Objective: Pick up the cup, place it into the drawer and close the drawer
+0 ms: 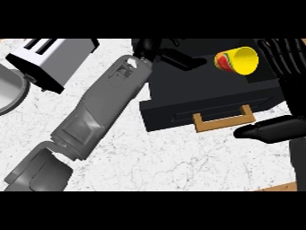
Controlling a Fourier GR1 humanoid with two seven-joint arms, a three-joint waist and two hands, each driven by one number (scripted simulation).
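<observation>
The cup point(238, 60) is yellow with red and green swirls on its side. Just below it, the drawer point(208, 101) is black with a tan wooden handle point(224, 120). Left of the drawer, the counter point(168, 157) is white marble with grey veining, the toaster point(49, 58) is silver and black, and the pot point(2, 90) is grey.

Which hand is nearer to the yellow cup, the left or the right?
Right. The right hand is just beside the cup, at its right, fingers open. The left hand is farther away, at the cup's left, over the black drawer.
</observation>
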